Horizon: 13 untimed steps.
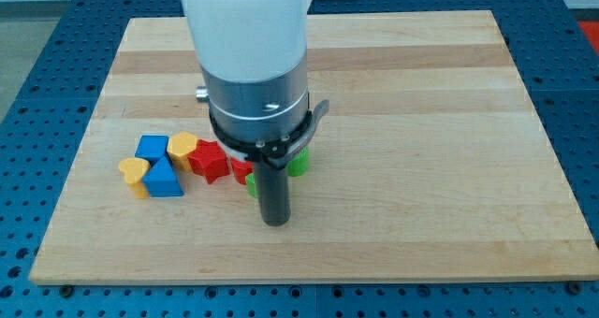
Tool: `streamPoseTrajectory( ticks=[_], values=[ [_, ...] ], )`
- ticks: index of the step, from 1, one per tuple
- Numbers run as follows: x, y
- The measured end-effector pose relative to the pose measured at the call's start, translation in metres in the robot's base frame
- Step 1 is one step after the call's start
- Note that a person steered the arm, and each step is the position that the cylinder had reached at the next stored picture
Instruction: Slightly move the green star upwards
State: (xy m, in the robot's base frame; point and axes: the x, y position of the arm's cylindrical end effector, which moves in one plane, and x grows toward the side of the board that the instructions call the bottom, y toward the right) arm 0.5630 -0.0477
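The green star (299, 162) lies near the board's middle, mostly hidden behind the arm's body and rod; only a green sliver shows at the rod's left (252, 185). My tip (275, 222) rests on the board just below the green star. A red star (210, 159) lies left of the rod, and another red block (241, 170) is partly hidden beside it.
At the view's left lies a cluster: a blue cube (152, 149), a blue triangular block (164, 179), a yellow block (182, 146) and a yellow heart (135, 174). The wooden board (449, 122) sits on a blue perforated table.
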Motion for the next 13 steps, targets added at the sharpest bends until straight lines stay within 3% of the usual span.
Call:
streamPoseTrajectory(
  ticks=[2, 6, 9, 11, 13],
  values=[
    [0.008, -0.045],
    [-0.015, 0.016],
    [0.001, -0.042],
    [-0.009, 0.011],
    [-0.025, 0.012]
  ],
)
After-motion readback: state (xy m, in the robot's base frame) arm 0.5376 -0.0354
